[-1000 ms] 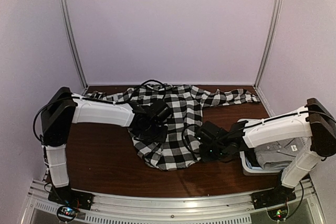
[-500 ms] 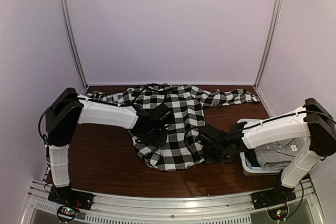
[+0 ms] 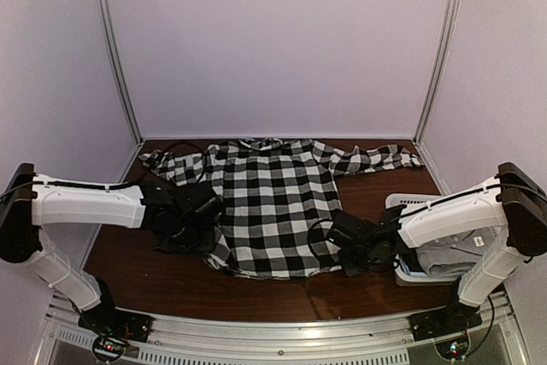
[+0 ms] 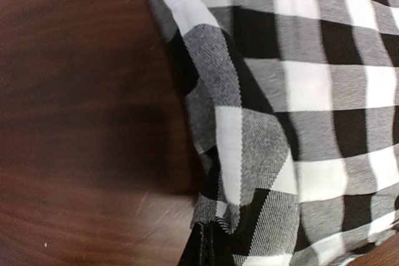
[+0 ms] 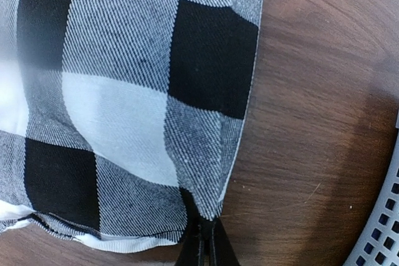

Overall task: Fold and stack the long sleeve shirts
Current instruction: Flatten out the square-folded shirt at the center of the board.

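The black-and-white checked shirt [image 3: 272,203] lies spread on the brown table, collar at the back, sleeves out to both sides. My left gripper [image 3: 208,226] is shut on the shirt's left hem corner [image 4: 240,216], low over the table. My right gripper [image 3: 335,244] is shut on the shirt's right hem corner [image 5: 215,200], also low. The cloth is stretched between them. The plain grey shirt [image 3: 444,250] lies folded in the white lattice basket [image 3: 408,276] at the right.
The basket's lattice rim shows in the right wrist view [image 5: 380,241], close to my right gripper. Bare brown table [image 3: 137,262] lies left and in front of the shirt. Metal posts and pale walls close in the back.
Both grippers pulled apart and toward the near edge, the left one far to the left. The crumpled shirt body has been drawn out flat and wide.
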Controlling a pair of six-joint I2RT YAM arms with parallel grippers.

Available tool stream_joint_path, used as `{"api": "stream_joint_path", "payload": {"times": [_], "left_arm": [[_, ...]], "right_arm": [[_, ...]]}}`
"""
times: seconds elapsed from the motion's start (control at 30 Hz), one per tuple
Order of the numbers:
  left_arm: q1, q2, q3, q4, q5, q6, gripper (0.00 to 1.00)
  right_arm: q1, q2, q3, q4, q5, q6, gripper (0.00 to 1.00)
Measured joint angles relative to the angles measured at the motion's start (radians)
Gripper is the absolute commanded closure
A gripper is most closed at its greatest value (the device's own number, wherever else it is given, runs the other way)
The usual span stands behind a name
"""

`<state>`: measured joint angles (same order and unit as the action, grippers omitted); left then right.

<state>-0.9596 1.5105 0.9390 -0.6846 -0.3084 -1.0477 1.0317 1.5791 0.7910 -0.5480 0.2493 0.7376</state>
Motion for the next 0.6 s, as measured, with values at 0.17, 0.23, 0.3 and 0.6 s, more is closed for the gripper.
{"api": "stream_joint_path", "payload": {"times": [0.17, 0.23, 0.3, 0.6], "left_arm": [[-0.003, -0.163, -0.187, -0.064, 0.022, -0.143, 1.0], [-0.007, -0.211, -0.232, -0.077, 0.04, -0.196, 1.0], [-0.006, -0.253, -0.26, -0.08, 0.055, -0.235, 1.0], [-0.006, -0.321, -0.257, -0.164, 0.093, -0.286, 1.0]], "right_arm": [[0.0, -0.048, -0.018, -0.023, -0.059, -0.024, 1.0], [0.006, -0.072, -0.015, -0.026, -0.093, -0.033, 1.0], [0.006, -0.094, -0.01, -0.037, -0.125, -0.037, 1.0], [0.006, -0.131, 0.074, -0.166, -0.209, -0.077, 1.0]]}}
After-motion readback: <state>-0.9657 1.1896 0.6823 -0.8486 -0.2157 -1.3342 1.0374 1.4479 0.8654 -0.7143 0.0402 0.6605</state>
